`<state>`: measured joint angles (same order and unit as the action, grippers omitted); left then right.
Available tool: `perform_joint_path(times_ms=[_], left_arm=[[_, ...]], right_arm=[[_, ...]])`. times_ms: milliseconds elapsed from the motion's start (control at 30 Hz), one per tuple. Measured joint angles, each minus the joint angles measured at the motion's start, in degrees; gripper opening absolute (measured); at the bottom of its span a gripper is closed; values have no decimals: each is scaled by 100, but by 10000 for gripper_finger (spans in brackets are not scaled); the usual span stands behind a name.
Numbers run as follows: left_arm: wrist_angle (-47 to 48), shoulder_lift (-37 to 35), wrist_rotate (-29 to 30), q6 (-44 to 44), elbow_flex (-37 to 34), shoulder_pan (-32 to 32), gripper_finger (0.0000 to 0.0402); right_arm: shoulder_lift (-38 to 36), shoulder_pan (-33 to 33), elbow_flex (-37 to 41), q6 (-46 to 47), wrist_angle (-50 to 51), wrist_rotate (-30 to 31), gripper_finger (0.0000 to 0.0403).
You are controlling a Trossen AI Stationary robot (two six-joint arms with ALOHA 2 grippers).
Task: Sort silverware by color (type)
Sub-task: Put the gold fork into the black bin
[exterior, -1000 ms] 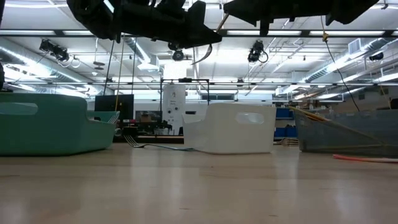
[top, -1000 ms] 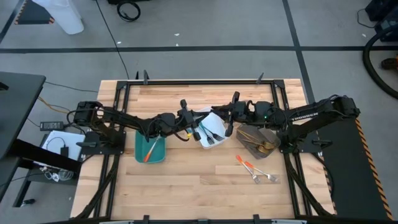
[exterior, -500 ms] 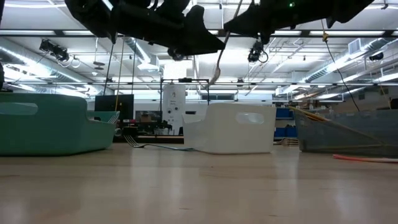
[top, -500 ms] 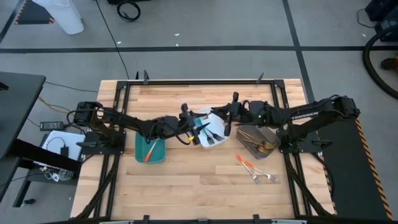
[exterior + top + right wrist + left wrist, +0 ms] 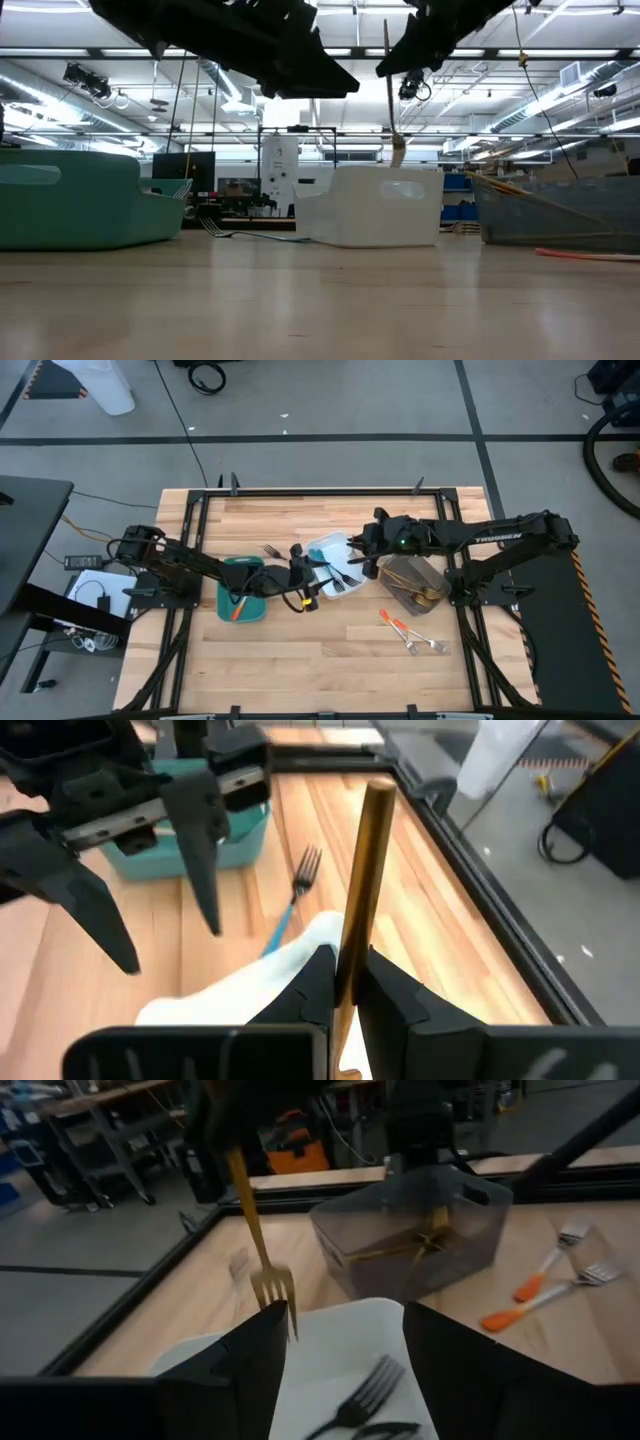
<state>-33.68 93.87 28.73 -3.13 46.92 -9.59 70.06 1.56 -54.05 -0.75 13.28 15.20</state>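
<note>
Right now my right gripper (image 5: 345, 982) is pinching the handle of an all-gold fork (image 5: 258, 1240), fingers pressed tight on either side of it. That fork hangs upright below the claw, tines down, just above the white tray (image 5: 335, 565). I can see black cutlery (image 5: 357, 1398) lying in that tray under the tines.

Just beside the right claw, on the side toward the other arm, my left gripper (image 5: 302, 572) hovers over the same tray's near corner with its fingers (image 5: 205, 850) spread wide and nothing between them.

Beyond the left claw, away from the right arm, sits the teal tray (image 5: 243, 600) with an orange-handled piece (image 5: 241, 603) inside. A blue-handled fork (image 5: 294, 888) lies on the bare wood between the teal and white trays, toward the table's far edge.

On the right claw's other side, close by, the grey-brown tray (image 5: 412, 582) holds several gold pieces (image 5: 425, 597). Farther off, toward the table's near edge, two orange-handled forks (image 5: 407, 633) lie loose on the wood, close together.
</note>
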Motion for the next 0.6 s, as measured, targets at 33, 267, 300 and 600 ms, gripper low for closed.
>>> perform_joint_path(times_ms=[33,267,300,600], left_arm=[[85,-26,0,77,0,-37,206],[1018,-427,11,523,2,-202,195],[1187,-479,9,561,2,-226,195],[1820,-549,-4,708,-4,-288,194]], right_arm=[[0,0,-163,12,273,-2,35],[0,117,-1283,206,2203,-133,36],[0,151,-1399,313,2469,-219,36],[0,342,-1634,1210,4353,-1050,37]])
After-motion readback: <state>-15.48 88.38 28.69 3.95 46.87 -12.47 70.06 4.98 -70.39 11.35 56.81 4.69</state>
